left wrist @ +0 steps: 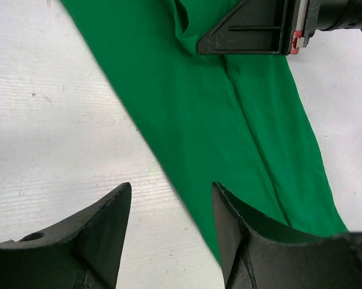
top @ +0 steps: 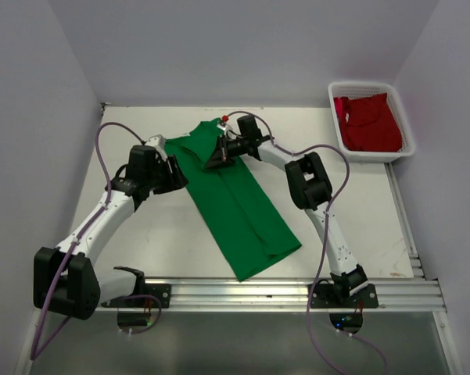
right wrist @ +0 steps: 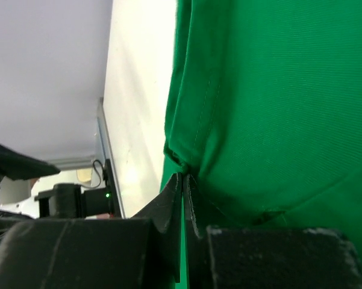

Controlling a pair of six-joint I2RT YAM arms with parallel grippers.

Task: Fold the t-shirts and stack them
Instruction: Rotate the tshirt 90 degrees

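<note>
Pinching the far end of the green t-shirt (top: 238,207) with the right gripper (right wrist: 184,180), length running toward near right. Hovering at its left edge with left gripper (left wrist: 171,198) spread.

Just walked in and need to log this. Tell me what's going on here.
Two robot arms are working on a green t-shirt, which lies on the table folded into a long strip. The right end effector is shut on the cloth at the strip's far end. The left end effector is open over the strip's left edge. A red t-shirt waits in the white mesh basket. Nothing is stacked yet.
</note>
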